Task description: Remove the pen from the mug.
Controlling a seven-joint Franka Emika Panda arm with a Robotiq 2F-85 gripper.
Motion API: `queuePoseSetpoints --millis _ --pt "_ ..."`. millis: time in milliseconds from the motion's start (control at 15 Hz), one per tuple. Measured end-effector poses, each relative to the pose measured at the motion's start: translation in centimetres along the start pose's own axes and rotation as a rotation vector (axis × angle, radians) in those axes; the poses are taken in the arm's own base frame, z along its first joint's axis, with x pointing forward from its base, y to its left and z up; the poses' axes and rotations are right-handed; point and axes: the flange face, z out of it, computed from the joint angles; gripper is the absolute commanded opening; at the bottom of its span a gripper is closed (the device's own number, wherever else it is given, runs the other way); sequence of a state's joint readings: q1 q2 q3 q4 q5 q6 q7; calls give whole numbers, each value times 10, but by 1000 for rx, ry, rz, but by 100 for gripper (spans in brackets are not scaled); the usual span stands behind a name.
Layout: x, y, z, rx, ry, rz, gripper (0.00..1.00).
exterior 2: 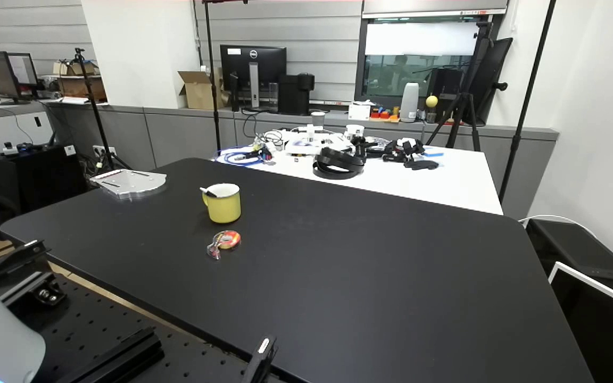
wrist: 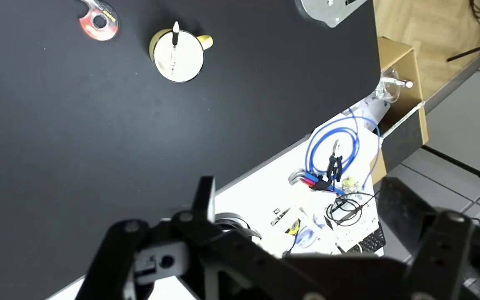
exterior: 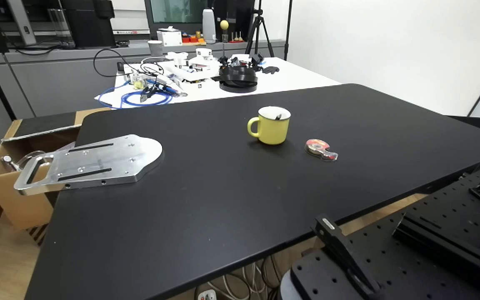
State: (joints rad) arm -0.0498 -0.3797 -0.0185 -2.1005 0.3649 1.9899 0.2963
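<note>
Closest thing in the wrist view is the gripper (wrist: 297,185), and it's spread wide, with the stuff behind showing through between its two sides. In both exterior views there's a black board with holes (exterior: 444,208) down at the near side, and in an exterior view a pale chunk of the arm (exterior 2: 0,324) pokes in at the bottom corner.

Past the board you get to the big black table (exterior 2: 391,276). Nearest on it is a tape dispenser (exterior: 317,146), clear plastic with a reddish roll, lying flat. Just beyond that, near it but not touching, is the yellow mug (exterior: 274,130), standing upright. The pen (wrist: 175,38) is in the mug, leaning, with its white end poking out past the rim, then a black section, and the clear part down inside. The gripper is well apart from both.

Further along there's a silver metal plate (exterior: 98,160) with two slots, and its handle end sticks out past the table edge. Just off that edge is an open cardboard box (exterior: 19,200).

Behind all that is a white table (exterior: 306,75) piled with gear, including a coiled blue cable (wrist: 338,130) with pliers (wrist: 331,164) overlapping it. Way at the back: a monitor (exterior 2: 237,66), a tripod (exterior 2: 461,114) and a window (exterior 2: 391,80).
</note>
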Motion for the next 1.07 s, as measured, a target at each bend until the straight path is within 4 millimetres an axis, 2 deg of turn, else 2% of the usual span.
queuePoseSetpoints --millis 267,467,733,1067 --pt "32 21 14 26 -23 80 100" --pt "49 35 32 18 -40 119 100" --pt "64 56 71 -20 -93 165 100" --pt "83 96 124 -72 -166 209 100"
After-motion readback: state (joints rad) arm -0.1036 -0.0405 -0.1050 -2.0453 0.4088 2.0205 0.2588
